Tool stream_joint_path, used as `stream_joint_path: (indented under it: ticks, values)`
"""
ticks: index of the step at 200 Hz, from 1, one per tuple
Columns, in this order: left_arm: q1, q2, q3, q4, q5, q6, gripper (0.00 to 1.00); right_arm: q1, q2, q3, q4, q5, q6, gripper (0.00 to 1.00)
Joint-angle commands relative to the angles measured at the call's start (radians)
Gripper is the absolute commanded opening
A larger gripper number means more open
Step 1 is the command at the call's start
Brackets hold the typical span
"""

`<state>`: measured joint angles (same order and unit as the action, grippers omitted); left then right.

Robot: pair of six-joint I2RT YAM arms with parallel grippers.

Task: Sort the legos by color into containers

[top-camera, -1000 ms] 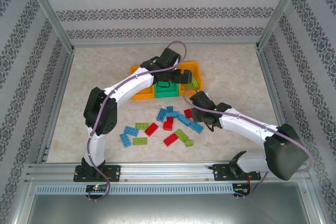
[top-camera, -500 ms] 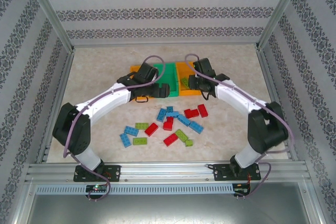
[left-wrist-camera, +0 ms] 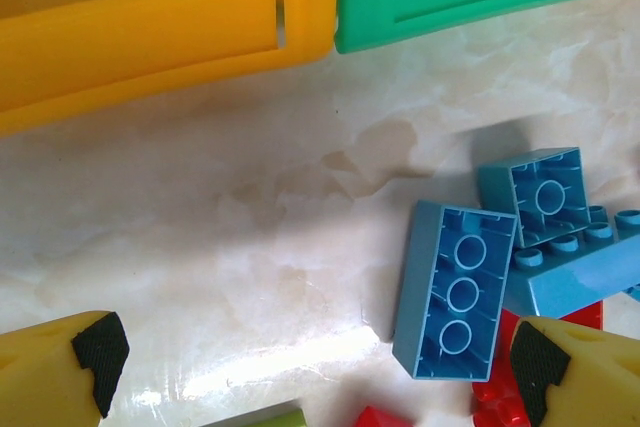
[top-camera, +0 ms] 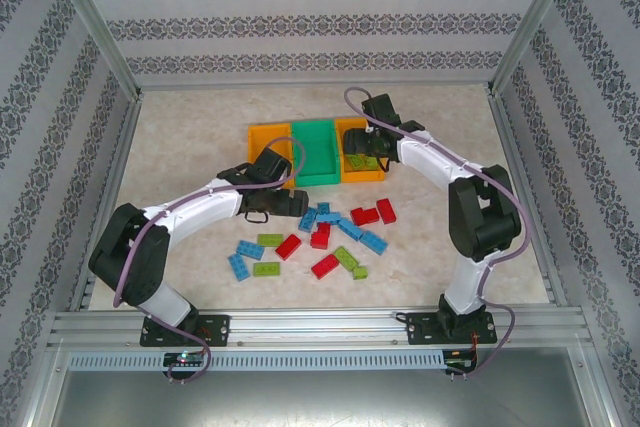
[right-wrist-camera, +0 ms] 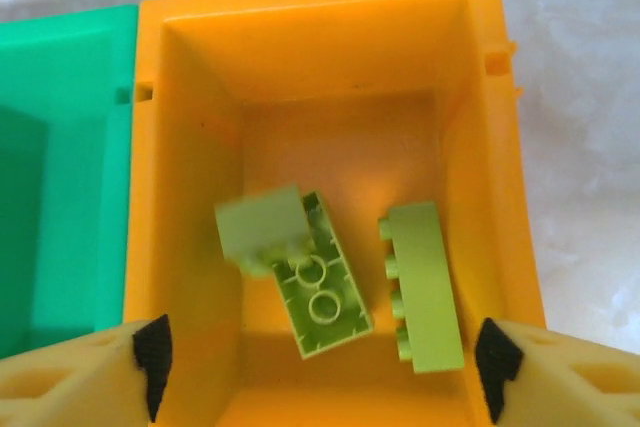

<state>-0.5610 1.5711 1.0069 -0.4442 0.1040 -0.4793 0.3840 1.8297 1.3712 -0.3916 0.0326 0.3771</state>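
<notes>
Down at the bottom centre of the top view, the loose legos (top-camera: 330, 237) are scattered red, blue and lime on the table (top-camera: 180, 147). Just above and left of them sits the left gripper (left-wrist-camera: 320, 372), fingers spread wide and holding nothing. In its wrist view a blue brick (left-wrist-camera: 455, 292) lies underside-up at lower right, close to one fingertip and leaning on another blue brick (left-wrist-camera: 545, 192), with a red brick (left-wrist-camera: 495, 392) under its edge.

That's the danger: closing from here could nudge it sideways, or pinch two colours together.

Further up are the containers (top-camera: 292, 152). The right gripper (right-wrist-camera: 320, 357), also spread and empty, hangs over the right orange bin (right-wrist-camera: 330, 37), where lime bricks (right-wrist-camera: 320, 292) lie. One of them (right-wrist-camera: 258, 232) looks blurred; I can't tell why.
</notes>
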Motion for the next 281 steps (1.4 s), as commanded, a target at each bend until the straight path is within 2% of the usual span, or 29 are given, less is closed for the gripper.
stream_joint_path:
  ticks: [1,52,90,137,193,204,281]
  values:
    - [0.006,-0.042,-0.010,0.059,0.015,-0.001,1.00,0.025,-0.112,-0.062,-0.040,0.020,-0.023,0.88]
    - [0.007,-0.043,-0.028,0.093,0.039,0.012,1.00,0.008,-0.292,-0.322,-0.111,0.059,-0.044,0.89]
    - [0.005,-0.050,-0.026,0.103,0.050,0.029,1.00,0.011,-0.302,-0.346,-0.289,0.029,-0.073,0.87]
    - [0.007,-0.060,-0.033,0.105,0.054,0.041,1.00,0.045,-0.297,-0.369,-0.360,0.016,-0.126,0.79]
    - [0.006,-0.054,-0.041,0.110,0.054,0.041,0.99,0.062,-0.220,-0.371,-0.400,-0.013,-0.229,0.52]
    - [0.007,-0.050,-0.038,0.107,0.056,0.040,1.00,0.062,-0.207,-0.372,-0.397,-0.018,-0.236,0.49]
    - [0.006,-0.036,-0.024,0.104,0.065,0.035,1.00,0.062,-0.128,-0.357,-0.373,0.016,-0.241,0.55]
